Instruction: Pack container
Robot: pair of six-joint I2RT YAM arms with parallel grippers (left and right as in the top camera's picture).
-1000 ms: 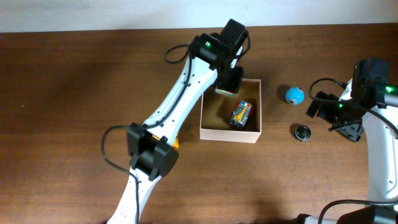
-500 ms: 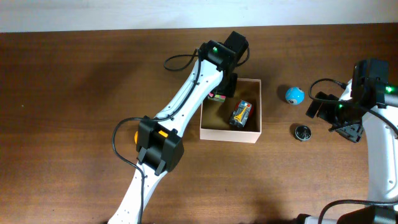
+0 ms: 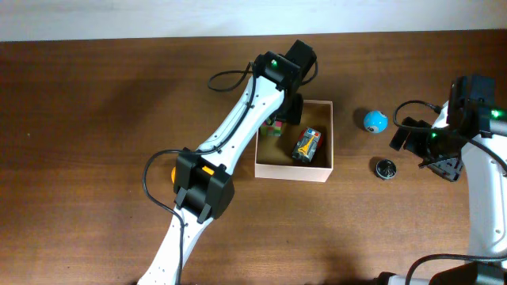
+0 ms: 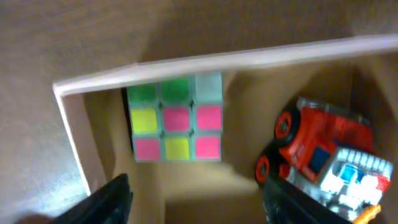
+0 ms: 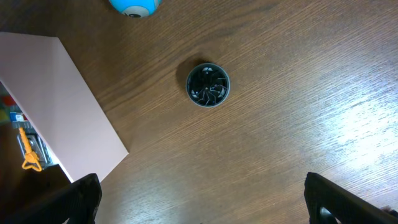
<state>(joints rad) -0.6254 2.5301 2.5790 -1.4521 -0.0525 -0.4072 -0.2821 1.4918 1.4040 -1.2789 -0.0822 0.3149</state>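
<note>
Blurred left-wrist view; glare at right

Looks like a robotics lab: a left arm (image 3: 238, 119) and right arm (image 3: 480, 198), white and cabled, at a brown wooden table (image 3: 79, 158) (pale wall (image 3: 119, 20) behind).

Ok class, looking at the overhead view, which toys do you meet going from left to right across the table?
Colourful cube → toy truck, both in the container → blue ball. The black round disc overlaps the ball's place sideways, so it is left out.
</note>
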